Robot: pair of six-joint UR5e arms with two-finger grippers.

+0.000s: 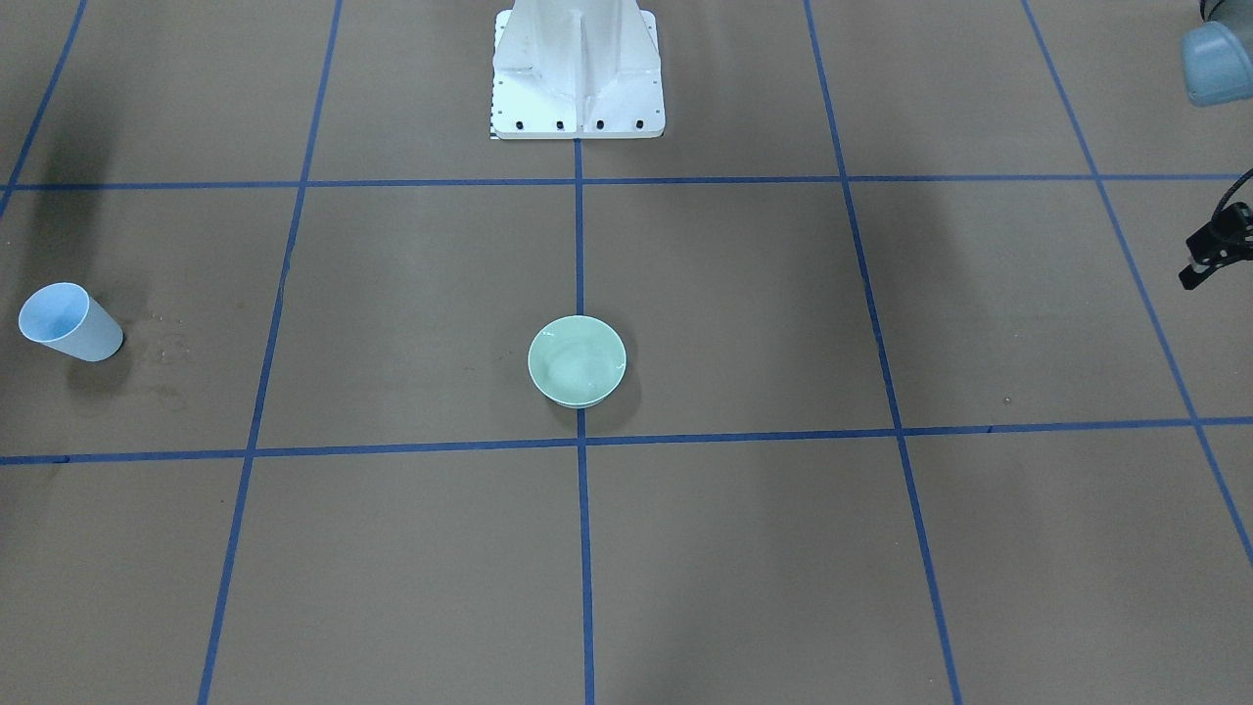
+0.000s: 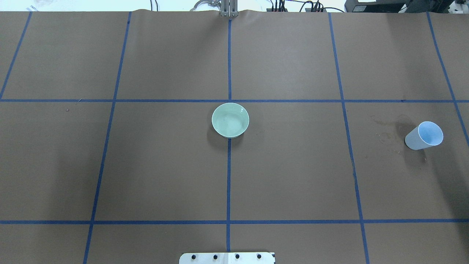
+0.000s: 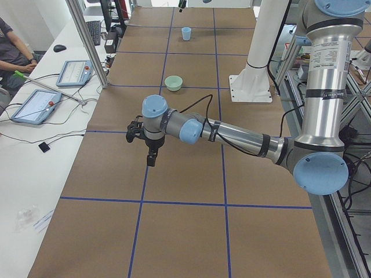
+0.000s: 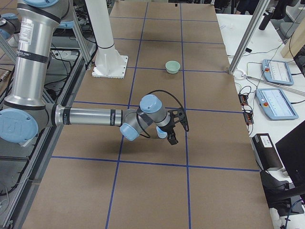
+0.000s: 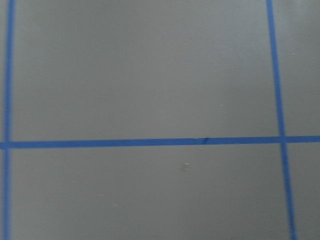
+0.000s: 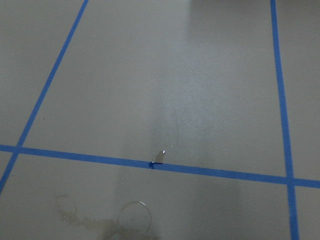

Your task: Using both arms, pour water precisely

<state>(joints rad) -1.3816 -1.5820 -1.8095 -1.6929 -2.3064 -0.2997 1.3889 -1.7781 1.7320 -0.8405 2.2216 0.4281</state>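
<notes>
A pale green bowl (image 2: 230,120) sits on the table's centre line; faint glints in it may be water (image 2: 234,124). A pale blue cup (image 2: 424,135) stands open-topped at the table's right end. My right gripper (image 4: 172,138) hangs close beside the cup (image 4: 162,134) and is open. My left gripper (image 3: 149,156) points down over bare paper at the left end, far from the bowl. Only its edge (image 1: 1214,245) shows in the front view. This gripper is open too.
The white pedestal base (image 1: 578,69) stands at the robot's side of the table. Wet ring stains (image 2: 384,135) mark the paper left of the cup and also show in the right wrist view (image 6: 132,220). An operator (image 3: 11,46) and tablets (image 3: 35,105) are at a side desk.
</notes>
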